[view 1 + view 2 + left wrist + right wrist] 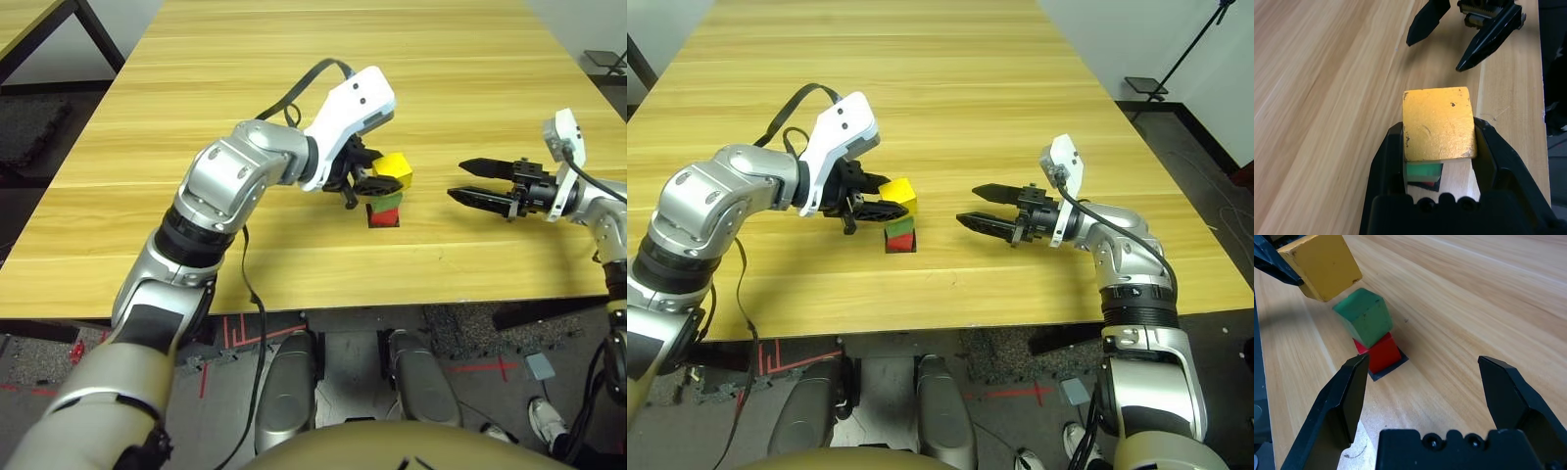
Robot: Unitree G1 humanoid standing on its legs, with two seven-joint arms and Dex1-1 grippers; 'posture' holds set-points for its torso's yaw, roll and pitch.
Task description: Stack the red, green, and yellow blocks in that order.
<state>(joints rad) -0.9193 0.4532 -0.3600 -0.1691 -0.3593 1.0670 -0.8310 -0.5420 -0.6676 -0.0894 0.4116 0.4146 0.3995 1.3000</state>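
Note:
The red block (1382, 352) sits on a flat black square patch (1396, 366) near the middle of the table, and the green block (1364, 316) rests on top of it, slightly turned. My left gripper (377, 181) is shut on the yellow block (394, 168). It holds that block tilted in the air just above the green one, a little to the far side and not touching it. In the left wrist view the yellow block (1438, 122) fills the gap between the fingers (1388, 161), with the green block (1423, 170) below. My right gripper (457, 180) hovers open to the right of the stack, holding nothing.
The wooden table (245, 88) stretches far back and to both sides of the stack. Its front edge (294, 304) runs close below the stack. A second table's corner (39, 29) stands at the far left, off this one.

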